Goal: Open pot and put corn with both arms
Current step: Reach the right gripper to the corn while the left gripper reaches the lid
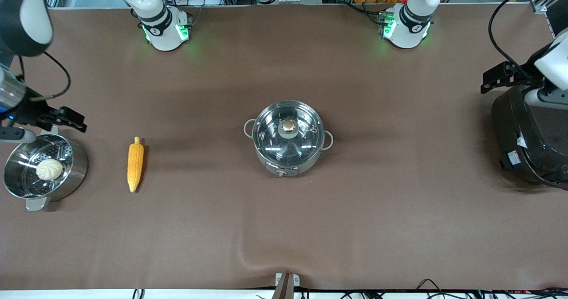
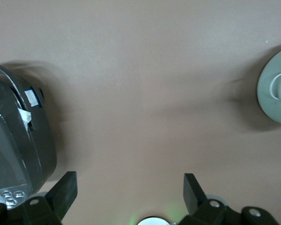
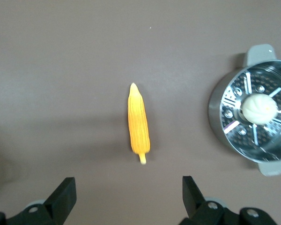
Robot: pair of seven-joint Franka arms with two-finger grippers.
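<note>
The shiny steel pot (image 1: 288, 155) stands mid-table with its clear glass lid (image 1: 287, 135) on and the control knob facing the front camera. Its edge shows in the left wrist view (image 2: 274, 93). The yellow-orange corn (image 1: 135, 163) lies on the table toward the right arm's end and also shows in the right wrist view (image 3: 138, 124). My right gripper (image 1: 62, 118) is open and empty (image 3: 129, 190), high over the table beside the corn. My left gripper (image 1: 506, 76) is open and empty (image 2: 129, 185), high over bare table beside the black cooker.
A steel steamer pot (image 1: 75, 175) holding a white bun (image 1: 49, 169) stands beside the corn at the right arm's end. It also shows in the right wrist view (image 3: 218, 112). A large black cooker (image 1: 528, 139) stands at the left arm's end.
</note>
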